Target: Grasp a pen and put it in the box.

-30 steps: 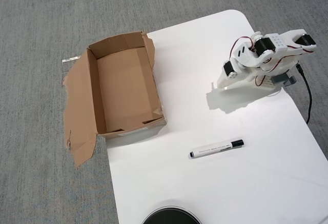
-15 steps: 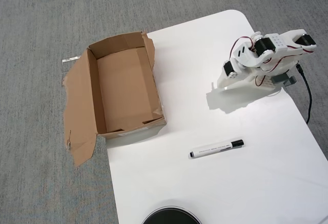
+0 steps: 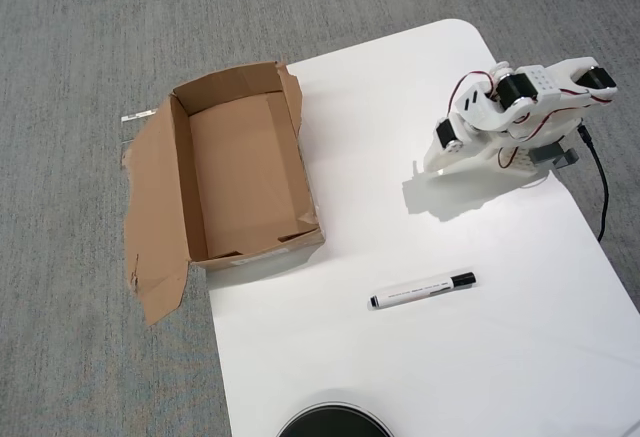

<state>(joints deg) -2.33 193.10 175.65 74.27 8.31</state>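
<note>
The pen [image 3: 423,290] lies flat on the white table [image 3: 500,357], nearly level in the overhead view, with its black cap to the right and black end tip to the left. The brown cardboard box [image 3: 183,187] sits open and empty at the table's left edge, its torn flap spread over the carpet. The white arm is folded at the upper right. Its gripper [image 3: 433,164] points down-left, shows no gap between its fingers and holds nothing. It is well beyond the pen and far right of the box.
Grey carpet [image 3: 80,37] surrounds the table on the left and top. A black round object [image 3: 335,425] pokes in at the bottom edge. A black cable [image 3: 601,192] runs down the table's right side from the arm's base.
</note>
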